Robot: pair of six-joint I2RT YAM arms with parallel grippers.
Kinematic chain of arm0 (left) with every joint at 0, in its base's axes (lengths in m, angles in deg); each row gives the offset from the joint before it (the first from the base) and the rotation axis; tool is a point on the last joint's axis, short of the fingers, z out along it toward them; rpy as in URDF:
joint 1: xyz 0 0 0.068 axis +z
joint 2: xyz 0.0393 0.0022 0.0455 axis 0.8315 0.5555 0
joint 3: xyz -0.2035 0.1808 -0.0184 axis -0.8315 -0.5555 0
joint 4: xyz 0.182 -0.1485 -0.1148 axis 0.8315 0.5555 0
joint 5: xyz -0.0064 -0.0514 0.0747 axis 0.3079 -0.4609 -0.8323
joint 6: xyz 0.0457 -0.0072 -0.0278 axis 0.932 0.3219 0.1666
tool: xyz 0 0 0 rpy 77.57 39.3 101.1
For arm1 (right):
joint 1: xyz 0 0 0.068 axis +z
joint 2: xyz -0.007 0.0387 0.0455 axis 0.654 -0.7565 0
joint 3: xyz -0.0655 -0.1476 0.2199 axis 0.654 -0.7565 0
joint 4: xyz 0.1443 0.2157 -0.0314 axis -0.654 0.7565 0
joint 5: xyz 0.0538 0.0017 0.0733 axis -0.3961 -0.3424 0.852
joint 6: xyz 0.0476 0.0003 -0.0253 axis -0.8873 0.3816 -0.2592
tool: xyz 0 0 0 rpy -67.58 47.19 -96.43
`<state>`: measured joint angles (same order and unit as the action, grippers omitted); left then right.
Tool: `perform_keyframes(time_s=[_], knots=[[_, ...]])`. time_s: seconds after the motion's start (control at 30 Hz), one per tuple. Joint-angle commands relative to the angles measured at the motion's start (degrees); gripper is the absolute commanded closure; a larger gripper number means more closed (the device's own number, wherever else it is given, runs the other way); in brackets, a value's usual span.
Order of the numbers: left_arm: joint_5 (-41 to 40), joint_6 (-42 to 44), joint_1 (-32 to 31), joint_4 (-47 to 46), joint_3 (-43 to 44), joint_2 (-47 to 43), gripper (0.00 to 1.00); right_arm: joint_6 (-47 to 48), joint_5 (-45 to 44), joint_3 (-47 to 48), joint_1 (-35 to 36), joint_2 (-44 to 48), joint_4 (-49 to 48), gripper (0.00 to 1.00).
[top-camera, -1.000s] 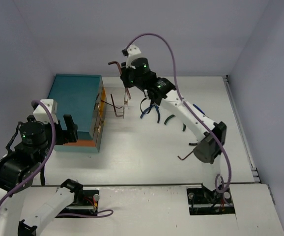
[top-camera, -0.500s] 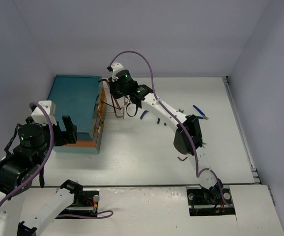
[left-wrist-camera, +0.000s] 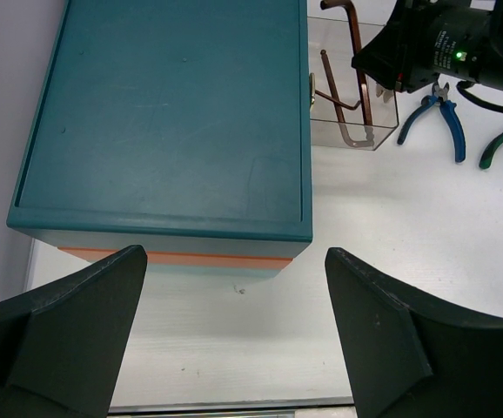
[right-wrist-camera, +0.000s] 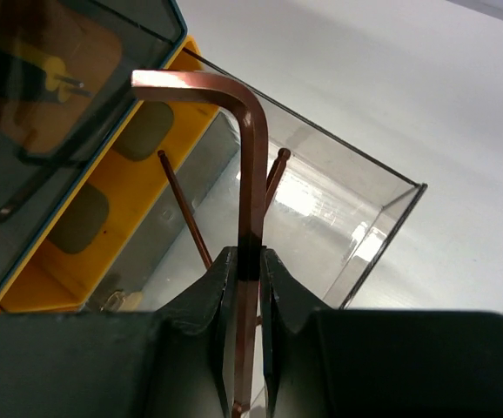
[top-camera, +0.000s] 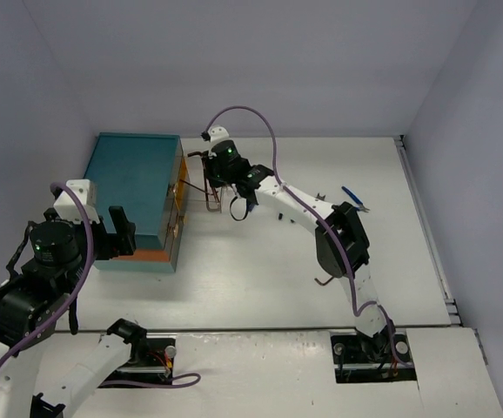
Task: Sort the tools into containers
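Over clear drawer (right-wrist-camera: 349, 209): right end effector (right-wrist-camera: 248, 259) pinching hex key (right-wrist-camera: 254, 174) shaft; left end effector (left-wrist-camera: 234, 259) spread.

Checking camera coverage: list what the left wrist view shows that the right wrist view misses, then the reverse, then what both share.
Only left wrist: the teal chest seen from above, its orange band, blue pliers, and the open left gripper. Only right wrist: the yellow-orange frame beside the clear drawer. Both: the right gripper shut on an L-shaped hex key, and the clear pulled-out drawer with hex keys inside.
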<state>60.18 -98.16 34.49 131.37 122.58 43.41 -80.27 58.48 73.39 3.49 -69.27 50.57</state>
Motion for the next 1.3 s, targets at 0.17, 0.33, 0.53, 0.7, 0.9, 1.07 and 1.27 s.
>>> perform_keyframes(time_s=[0.17,0.33,0.53,0.7,0.9,1.07,1.27], knots=[[-0.6,-0.4,-0.2,-2.3,-0.2,0.7,0.19,2.1,0.5,1.1,0.0,5.9,-2.2,0.62],[-0.8,-0.2,-0.2,-2.3,0.2,0.7,0.19,2.6,1.2,1.7,0.1,7.1,-2.2,0.55],[-1.3,0.2,-0.2,-2.3,1.3,0.7,0.19,-5.1,-16.5,-9.6,-1.0,19.7,-1.6,0.51],[-0.1,0.0,-0.3,-2.3,2.1,0.9,0.19,-21.1,-18.7,-32.8,-9.4,35.6,3.0,0.14],[2.3,0.3,-0.3,-2.2,3.3,1.0,0.19,-33.0,-23.6,-54.4,-13.1,50.3,16.5,0.16],[2.9,0.4,-0.5,-2.3,3.9,0.7,0.19,-40.6,-22.6,-68.1,-15.8,58.7,21.5,0.30],[4.5,0.1,-0.7,-2.3,3.9,0.5,0.19,-46.4,-19.2,-74.3,-19.5,58.8,23.1,0.32]])
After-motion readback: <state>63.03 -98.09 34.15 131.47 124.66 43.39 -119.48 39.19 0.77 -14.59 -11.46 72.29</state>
